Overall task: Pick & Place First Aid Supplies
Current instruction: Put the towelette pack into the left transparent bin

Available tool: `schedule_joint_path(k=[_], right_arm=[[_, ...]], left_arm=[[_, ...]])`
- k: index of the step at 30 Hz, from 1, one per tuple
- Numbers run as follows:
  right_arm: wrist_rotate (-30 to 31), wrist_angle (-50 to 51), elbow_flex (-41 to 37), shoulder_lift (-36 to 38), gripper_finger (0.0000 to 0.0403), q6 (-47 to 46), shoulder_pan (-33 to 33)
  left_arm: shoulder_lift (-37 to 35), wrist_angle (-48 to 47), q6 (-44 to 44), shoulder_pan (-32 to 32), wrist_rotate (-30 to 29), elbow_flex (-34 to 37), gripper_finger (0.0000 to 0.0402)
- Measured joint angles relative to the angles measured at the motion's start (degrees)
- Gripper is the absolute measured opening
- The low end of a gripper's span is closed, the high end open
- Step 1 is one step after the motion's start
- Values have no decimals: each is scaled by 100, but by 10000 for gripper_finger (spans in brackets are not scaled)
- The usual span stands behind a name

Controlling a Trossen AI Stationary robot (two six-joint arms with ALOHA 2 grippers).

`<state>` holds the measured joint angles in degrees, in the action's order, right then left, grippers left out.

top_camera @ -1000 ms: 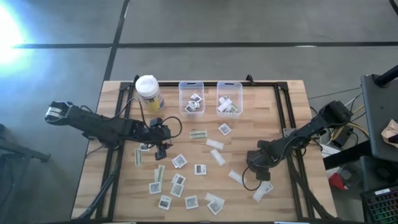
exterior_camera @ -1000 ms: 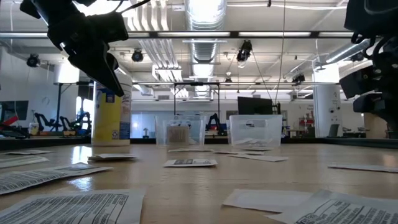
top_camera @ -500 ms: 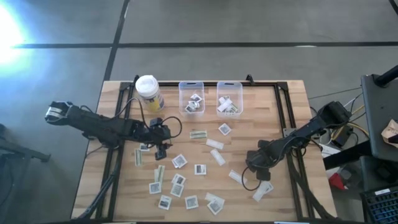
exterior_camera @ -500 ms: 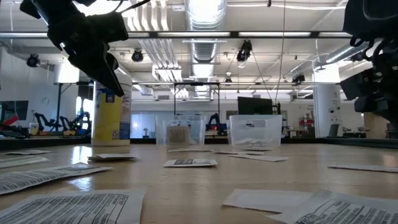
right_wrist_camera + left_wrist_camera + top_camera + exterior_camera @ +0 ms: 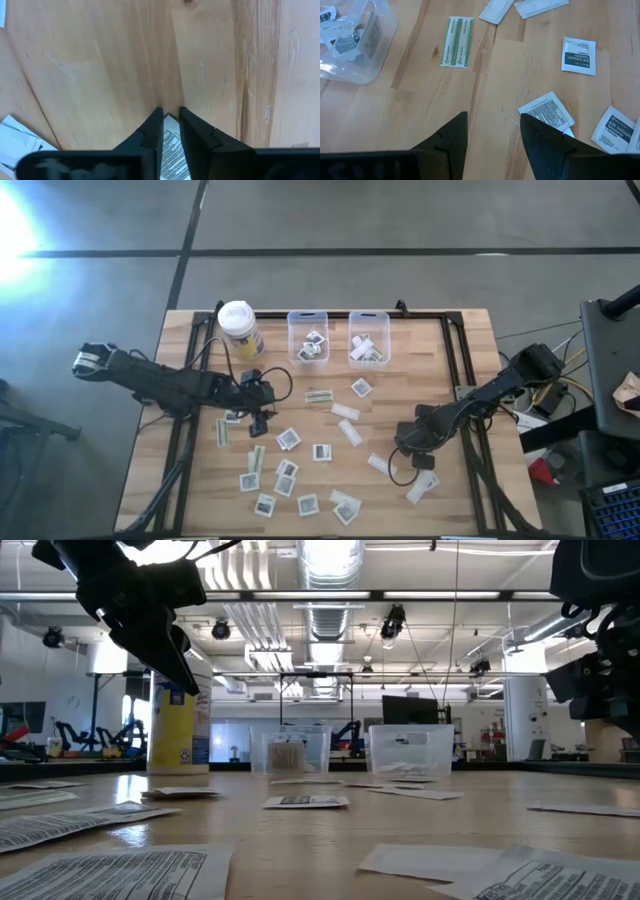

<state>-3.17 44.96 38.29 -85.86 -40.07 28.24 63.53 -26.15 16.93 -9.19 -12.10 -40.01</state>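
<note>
From above, we are looking down on a wooden table (image 5: 440, 370) where the first aid supplies (image 5: 290, 470) are lying scattered, most of them in the middle and toward the near edge, with a few already sitting in the two clear bins (image 5: 338, 337) at the far side, beside a yellow container (image 5: 238, 328). The left gripper (image 5: 262, 418) is hanging over the left-centre of the table, just beside a greenish strip (image 5: 223, 430). The right gripper (image 5: 422, 441) is reaching down at the right, next to a white strip packet (image 5: 380, 464).

From table height, we are seeing packets lying flat across the foreground, one printed packet (image 5: 305, 802) in the middle, and the bins (image 5: 410, 750) and the yellow container (image 5: 178, 730) standing behind. One dark arm (image 5: 130, 600) is hanging at the upper left, another at the far right edge.

Through the left wrist camera, we are watching its two fingers (image 5: 445, 145) standing spread apart above bare wood, gripping nothing; a green-striped strip (image 5: 457, 34) and a square dark-patched packet (image 5: 579, 56) are lying beyond them, and a printed packet (image 5: 547, 111) is lying just beside one fingertip.

Through the right wrist camera, we are seeing its fingers (image 5: 150, 132) drawn nearly together, closing over the edge of a printed white packet (image 5: 172, 147) lying on the wood.
</note>
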Motion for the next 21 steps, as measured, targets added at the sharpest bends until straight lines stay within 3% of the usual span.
schedule_joint_path(k=[7, 21], right_arm=[[-23, 5, 2, 2, 10, 0, 1], [-482, 581, 692, 62, 8, -570, 5]], left_arm=[[0, 0, 0, 0, 0, 0, 174], [0, 2, 0, 0, 0, 0, 174]])
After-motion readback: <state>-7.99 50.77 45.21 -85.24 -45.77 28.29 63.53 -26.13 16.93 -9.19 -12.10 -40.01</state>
